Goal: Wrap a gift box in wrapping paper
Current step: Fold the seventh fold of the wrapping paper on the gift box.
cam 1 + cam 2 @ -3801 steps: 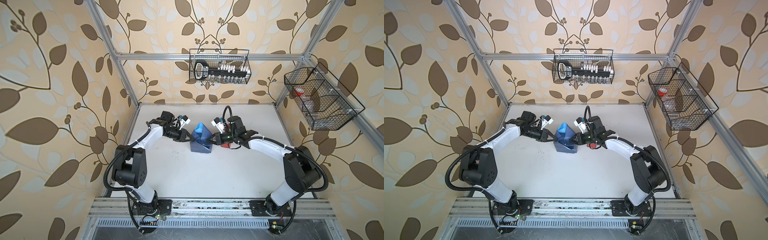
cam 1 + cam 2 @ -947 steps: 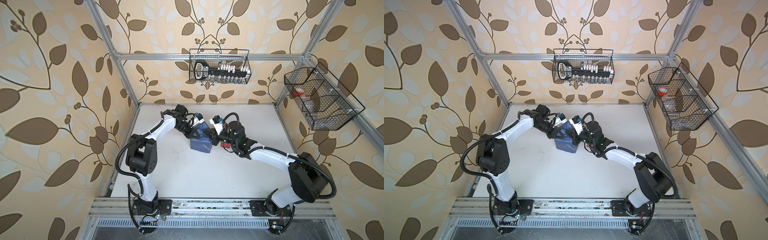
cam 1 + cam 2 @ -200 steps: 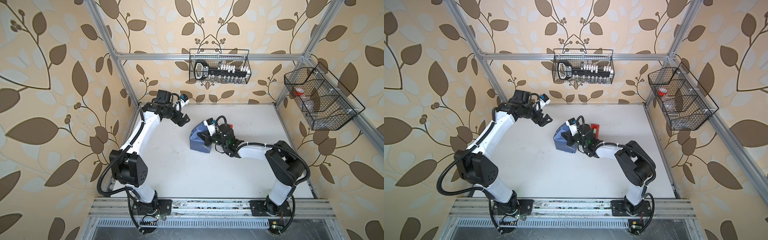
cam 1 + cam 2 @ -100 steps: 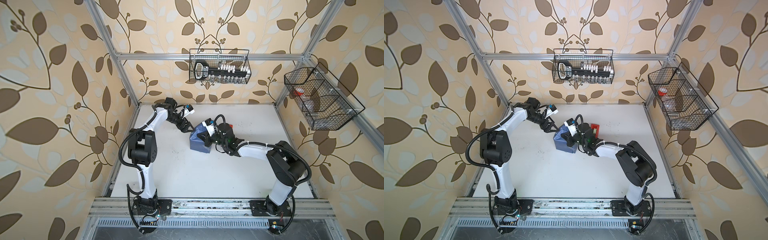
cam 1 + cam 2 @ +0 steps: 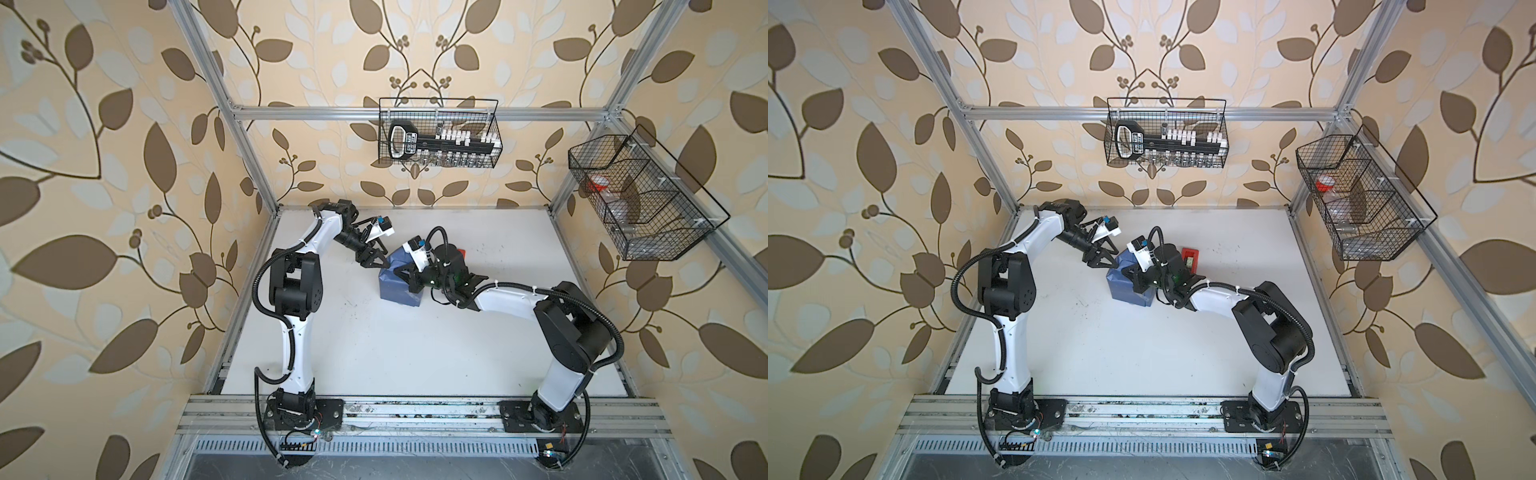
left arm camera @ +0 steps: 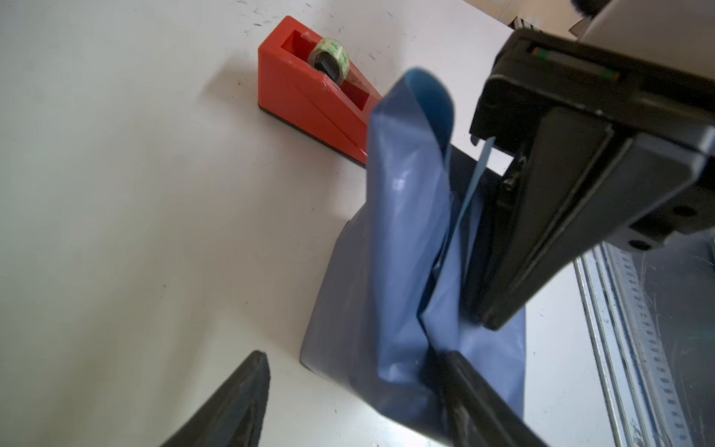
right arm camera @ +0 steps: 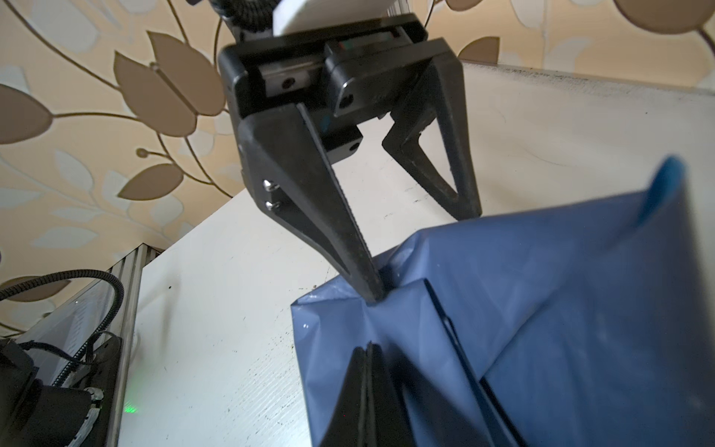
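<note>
The gift box is hidden under the wrapping paper (image 5: 395, 291) (image 5: 1125, 291), which forms a slate-blue package mid-table. A loose flap (image 6: 406, 154) stands up and shows its sky-blue inner face. My left gripper (image 5: 376, 262) (image 6: 350, 356) is open at the package's far-left corner. One of its fingers (image 7: 360, 263) touches a crease in the paper (image 7: 541, 309), the other hangs over the table. My right gripper (image 5: 402, 275) (image 7: 367, 348) is shut, its joined tips pressing down on the paper on top of the package.
A red tape dispenser (image 5: 1190, 257) (image 6: 313, 89) stands on the table to the right of the package, beside my right wrist. Wire baskets hang on the back wall (image 5: 440, 143) and the right wall (image 5: 640, 199). The metal frame rail (image 5: 415, 411) runs along the table's front.
My left arm has swung from the back-left corner over to the package, and its jaws have narrowed somewhat. My right gripper has stayed shut on top of the package.
</note>
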Controlling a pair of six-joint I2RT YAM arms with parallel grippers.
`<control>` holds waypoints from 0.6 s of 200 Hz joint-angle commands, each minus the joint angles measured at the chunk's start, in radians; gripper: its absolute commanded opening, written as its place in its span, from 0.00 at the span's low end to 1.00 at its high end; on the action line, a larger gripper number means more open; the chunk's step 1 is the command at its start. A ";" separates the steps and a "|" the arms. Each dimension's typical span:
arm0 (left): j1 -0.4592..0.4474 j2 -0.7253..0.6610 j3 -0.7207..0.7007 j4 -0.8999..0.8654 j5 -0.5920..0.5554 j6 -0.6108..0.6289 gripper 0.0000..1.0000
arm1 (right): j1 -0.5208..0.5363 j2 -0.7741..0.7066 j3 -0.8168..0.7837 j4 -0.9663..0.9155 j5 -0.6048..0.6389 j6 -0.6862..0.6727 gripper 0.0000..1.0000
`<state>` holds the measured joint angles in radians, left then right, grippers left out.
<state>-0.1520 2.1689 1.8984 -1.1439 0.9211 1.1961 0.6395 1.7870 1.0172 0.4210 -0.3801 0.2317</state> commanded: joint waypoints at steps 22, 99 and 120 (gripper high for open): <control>-0.030 -0.013 -0.035 0.036 0.107 0.017 0.64 | 0.007 0.037 -0.011 -0.159 -0.015 -0.029 0.04; -0.042 -0.027 -0.061 -0.011 0.096 0.076 0.36 | 0.009 0.023 -0.003 -0.172 -0.032 -0.033 0.04; -0.043 -0.054 -0.124 0.018 0.073 0.099 0.28 | 0.009 0.016 -0.002 -0.181 -0.043 -0.035 0.04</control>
<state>-0.1825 2.1654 1.8412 -1.1126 1.0157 1.2385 0.6407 1.7863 1.0286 0.3874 -0.4011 0.2104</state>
